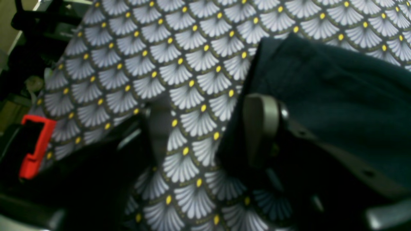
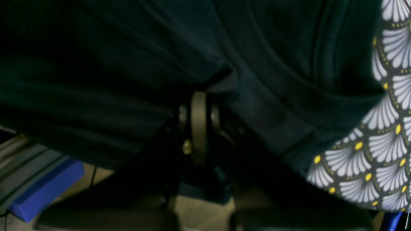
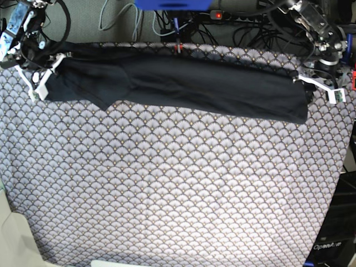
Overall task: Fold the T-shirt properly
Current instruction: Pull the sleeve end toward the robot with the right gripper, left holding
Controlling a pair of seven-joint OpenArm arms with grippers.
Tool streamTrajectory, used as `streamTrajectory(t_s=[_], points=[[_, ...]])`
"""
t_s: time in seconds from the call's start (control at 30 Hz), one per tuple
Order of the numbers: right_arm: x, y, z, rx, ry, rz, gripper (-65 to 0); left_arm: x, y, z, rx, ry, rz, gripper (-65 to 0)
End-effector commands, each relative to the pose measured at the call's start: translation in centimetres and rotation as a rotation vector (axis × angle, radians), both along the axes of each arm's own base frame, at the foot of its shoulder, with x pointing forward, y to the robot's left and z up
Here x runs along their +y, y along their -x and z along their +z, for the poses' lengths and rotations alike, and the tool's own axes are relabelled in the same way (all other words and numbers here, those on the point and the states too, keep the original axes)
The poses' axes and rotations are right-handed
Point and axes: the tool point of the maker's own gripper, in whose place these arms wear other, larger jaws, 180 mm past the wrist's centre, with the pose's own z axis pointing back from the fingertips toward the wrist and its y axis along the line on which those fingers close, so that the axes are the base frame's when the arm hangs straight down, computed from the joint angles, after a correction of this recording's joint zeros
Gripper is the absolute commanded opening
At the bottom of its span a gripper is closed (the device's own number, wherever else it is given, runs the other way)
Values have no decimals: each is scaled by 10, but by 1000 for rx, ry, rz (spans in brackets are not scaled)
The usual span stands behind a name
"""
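Note:
The black T-shirt [image 3: 194,83] lies as a long flat band across the far part of the fan-patterned tablecloth [image 3: 178,183]. At the band's left end in the base view, my right gripper [image 3: 41,78] is shut. In the right wrist view its fingers [image 2: 199,128] meet on a bunched fold of the T-shirt [image 2: 128,48]. My left gripper [image 3: 322,86] is at the band's right end and stands open. In the left wrist view one finger [image 1: 260,128] rests at the edge of the T-shirt [image 1: 337,89], with the other over bare tablecloth.
Cables and a power strip [image 3: 217,14] run behind the table's far edge, beside a blue object [image 3: 172,4]. A red clamp [image 1: 35,147] sits at the table's side. Beyond the table edge a blue block [image 2: 45,189] shows below the shirt.

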Motion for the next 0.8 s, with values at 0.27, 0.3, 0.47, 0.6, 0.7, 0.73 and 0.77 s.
streamTrajectory(t_s=[0.27,0.3,0.47,0.6,0.7,0.73,0.77], points=[[-41,10,35,19,217,10,-565,4,-8,15,-56,-18,0,-301],[-41,8,41,3,234,18,-537,4,-8,15,-56,-18,0,-301],[-38,1,63,-56,280,45,-499,3,-10,17,-63,-18,0,-301],[-36,-1,63,-58,280,55,-498,3,-9,17,-63,-18,1,-300],[-37,-2,64,-61,282,56,-492,3,-15,22,-95,-7,6,-298],[-37,-3,64,-66,282,57,-479,2,-16,24,-109,5,8,-298],[-36,-2,64,-67,281,57,-463,2,-17,26,-122,17,10,-298]])
